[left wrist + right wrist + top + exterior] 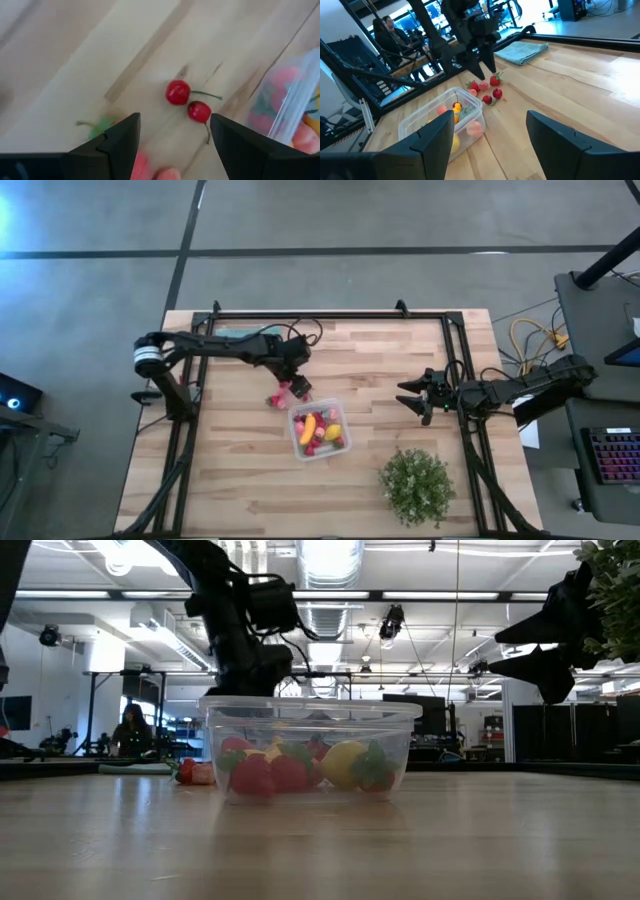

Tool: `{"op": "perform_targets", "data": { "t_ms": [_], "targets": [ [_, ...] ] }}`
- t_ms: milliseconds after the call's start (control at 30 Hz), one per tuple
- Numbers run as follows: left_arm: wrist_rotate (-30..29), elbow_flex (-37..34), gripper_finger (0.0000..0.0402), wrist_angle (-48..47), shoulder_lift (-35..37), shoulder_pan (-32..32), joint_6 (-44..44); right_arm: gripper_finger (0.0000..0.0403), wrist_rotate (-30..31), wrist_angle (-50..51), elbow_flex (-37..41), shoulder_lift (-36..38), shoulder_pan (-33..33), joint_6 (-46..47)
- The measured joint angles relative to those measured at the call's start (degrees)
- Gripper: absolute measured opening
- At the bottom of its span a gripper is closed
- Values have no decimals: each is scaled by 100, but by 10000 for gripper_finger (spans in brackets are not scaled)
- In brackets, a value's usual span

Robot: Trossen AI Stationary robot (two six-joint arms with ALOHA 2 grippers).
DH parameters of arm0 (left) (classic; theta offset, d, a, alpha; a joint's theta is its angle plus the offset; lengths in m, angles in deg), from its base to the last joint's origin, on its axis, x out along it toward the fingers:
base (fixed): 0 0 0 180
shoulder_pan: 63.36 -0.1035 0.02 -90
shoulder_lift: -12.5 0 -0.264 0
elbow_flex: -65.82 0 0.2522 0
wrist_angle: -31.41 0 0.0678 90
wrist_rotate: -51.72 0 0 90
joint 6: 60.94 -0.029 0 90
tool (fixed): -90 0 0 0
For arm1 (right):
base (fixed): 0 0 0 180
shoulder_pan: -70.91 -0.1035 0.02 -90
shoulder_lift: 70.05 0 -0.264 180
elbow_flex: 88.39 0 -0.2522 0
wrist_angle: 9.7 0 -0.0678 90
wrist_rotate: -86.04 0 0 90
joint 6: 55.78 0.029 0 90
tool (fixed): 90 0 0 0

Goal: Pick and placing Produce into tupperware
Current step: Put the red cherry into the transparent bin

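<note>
The clear tupperware (pixel 318 430) stands mid-table on its base, with red, pink, yellow and orange produce (pixel 300 768) inside. Loose produce lies on the wood just beyond its far left corner: two stemmed red cherries (pixel 187 101), a green-leafed piece (pixel 100 127) and pink bits (pixel 145 167). My left gripper (pixel 297 388) hangs open above these loose pieces, pointing steeply down, its fingers (pixel 120 145) clear of them. At the table's right side my right gripper (pixel 415 398) is held open and level, with nothing between its fingers (pixel 560 140).
A green leafy bush (pixel 415 485) stands near the front right. A folded teal cloth (pixel 522 52) lies at the far left behind the left arm. Black frame rails (pixel 330 315) line the table's edges. A person (pixel 130 730) sits in the room beyond.
</note>
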Motion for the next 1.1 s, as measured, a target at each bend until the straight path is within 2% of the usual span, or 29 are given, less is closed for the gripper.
{"op": "perform_targets", "data": {
  "t_ms": [667,1100],
  "targets": [
    [23,210,222,584,-1012,13,-11,240,0,0,0,0,0,0],
    [184,236,118,564,-1007,19,2,240,0,2,0,0,1,0]
  ]
}}
